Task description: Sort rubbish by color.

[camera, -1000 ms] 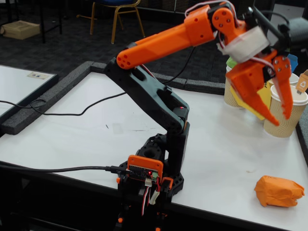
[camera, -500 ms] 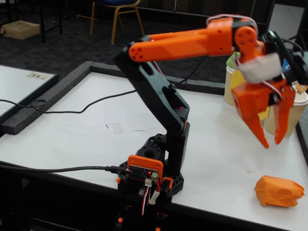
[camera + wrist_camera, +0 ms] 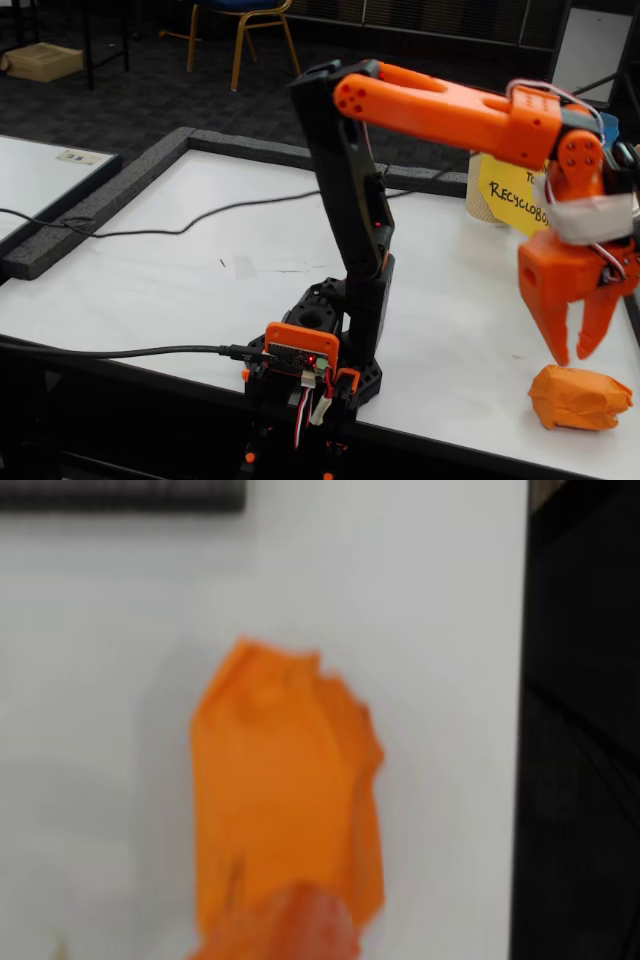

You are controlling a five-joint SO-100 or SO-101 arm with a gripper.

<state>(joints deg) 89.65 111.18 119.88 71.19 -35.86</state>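
In the wrist view, blurred by motion, the orange wad (image 3: 285, 795) of crumpled paper fills the middle of the picture, lying on the white table (image 3: 100, 730) close to the table's right edge, beyond which all is dark. A soft orange shape, part of the claw (image 3: 285, 930), enters from the bottom edge and overlaps the lower end of the wad; how far its fingers are parted cannot be told from here. A dark ribbed strip (image 3: 120, 494) runs along the top left of the picture. In the fixed view, the arm (image 3: 350, 200) rises from its base (image 3: 315, 365) near the front edge of the table (image 3: 200, 270) and reaches out to the right, with the claw (image 3: 576, 354) pointing straight down. Its two fingers stand slightly apart, with a narrow gap between the tips, and hold nothing. The tips hang just above the orange wad (image 3: 580, 397), which lies on the table near the front right corner, apart from the claw. Behind the arm, a yellow sign (image 3: 508, 198) with handwritten lettering shows near the far right side of the table. A black cable (image 3: 150, 232) trails across the table to the left.
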